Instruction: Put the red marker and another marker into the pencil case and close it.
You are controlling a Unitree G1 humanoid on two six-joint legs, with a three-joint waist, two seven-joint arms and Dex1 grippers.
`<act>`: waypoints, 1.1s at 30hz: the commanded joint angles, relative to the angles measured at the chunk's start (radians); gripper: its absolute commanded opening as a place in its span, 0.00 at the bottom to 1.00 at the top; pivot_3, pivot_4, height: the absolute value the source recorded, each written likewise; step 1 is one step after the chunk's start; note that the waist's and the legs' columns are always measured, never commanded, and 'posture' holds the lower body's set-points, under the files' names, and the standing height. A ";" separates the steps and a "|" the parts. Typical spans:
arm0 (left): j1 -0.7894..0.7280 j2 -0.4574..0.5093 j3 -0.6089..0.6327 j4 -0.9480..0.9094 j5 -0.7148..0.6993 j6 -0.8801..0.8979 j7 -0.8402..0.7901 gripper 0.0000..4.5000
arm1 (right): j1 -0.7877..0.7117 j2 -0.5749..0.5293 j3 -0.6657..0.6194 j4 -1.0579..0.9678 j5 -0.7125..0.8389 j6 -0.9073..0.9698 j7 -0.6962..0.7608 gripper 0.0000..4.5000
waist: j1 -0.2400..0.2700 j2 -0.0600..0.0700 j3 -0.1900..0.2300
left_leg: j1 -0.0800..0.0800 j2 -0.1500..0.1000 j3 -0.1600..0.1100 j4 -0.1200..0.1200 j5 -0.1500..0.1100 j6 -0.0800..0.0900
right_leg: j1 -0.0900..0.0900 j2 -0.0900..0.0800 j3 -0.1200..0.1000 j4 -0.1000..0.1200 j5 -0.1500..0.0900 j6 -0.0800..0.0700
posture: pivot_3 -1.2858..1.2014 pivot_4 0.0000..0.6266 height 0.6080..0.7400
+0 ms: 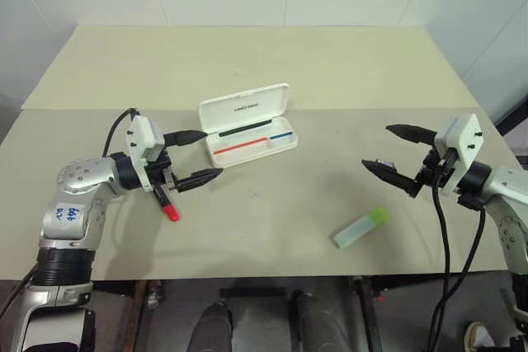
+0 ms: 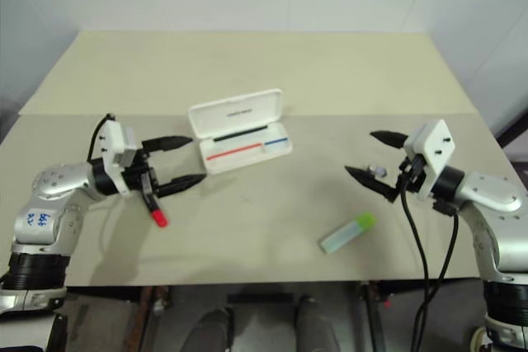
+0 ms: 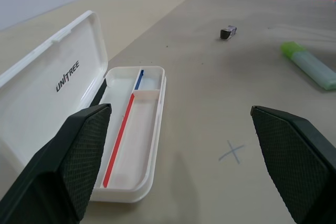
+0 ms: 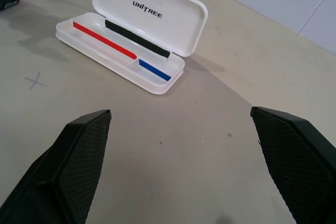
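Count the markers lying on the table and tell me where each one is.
2. The red marker lies on the table under the open left gripper, left of the open pencil case. The green-capped marker lies toward the front right, below the right gripper. The case holds none.

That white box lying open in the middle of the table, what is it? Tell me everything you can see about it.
The pencil case is a flat box of white hard-looking plastic with rounded corners. It lies open on the table, its hinged lid tilted back, showing a small dark printed logo and a black strip along the inside. The shallow tray has a small walled-off compartment at one end, with a thin red stripe and a shorter blue one. No markers are inside, and nothing touches the case but the table.
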 commanded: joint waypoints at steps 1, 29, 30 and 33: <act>-0.022 -0.004 0.006 -0.008 0.003 -0.010 0.002 0.99 | -0.020 -0.009 -0.014 -0.039 0.012 0.000 -0.002 1.00 | 0.000 0.000 0.000 | 0.000 0.000 0.000 0.000 0.000 0.000 | 0.000 0.000 0.000 0.000 0.000 0.000 | 0.52 0.24 1.00; -0.215 -0.155 -0.205 0.367 0.318 -0.140 0.135 0.72 | -0.206 0.295 0.233 -0.081 -0.028 -0.020 -0.090 1.00 | 0.010 0.000 0.000 | -0.001 0.000 -0.001 0.000 0.000 0.000 | -0.001 0.000 -0.001 0.002 0.005 0.009 | 0.52 0.24 1.00; -0.235 -0.172 -0.208 0.393 0.314 -0.148 0.118 0.72 | -0.195 0.297 0.230 -0.089 -0.028 -0.022 -0.096 1.00 | 0.008 0.000 0.000 | -0.001 0.000 -0.001 0.001 0.000 0.000 | -0.001 0.000 -0.001 0.002 0.005 0.009 | 0.52 0.24 1.00; -0.265 -0.190 -0.224 0.438 0.324 -0.174 0.088 0.72 | -0.177 0.304 0.226 -0.112 -0.029 -0.020 -0.116 1.00 | 0.004 0.000 0.000 | -0.001 0.000 -0.001 0.000 0.000 0.000 | -0.001 0.000 -0.001 0.002 0.005 0.009 | 0.52 0.24 1.00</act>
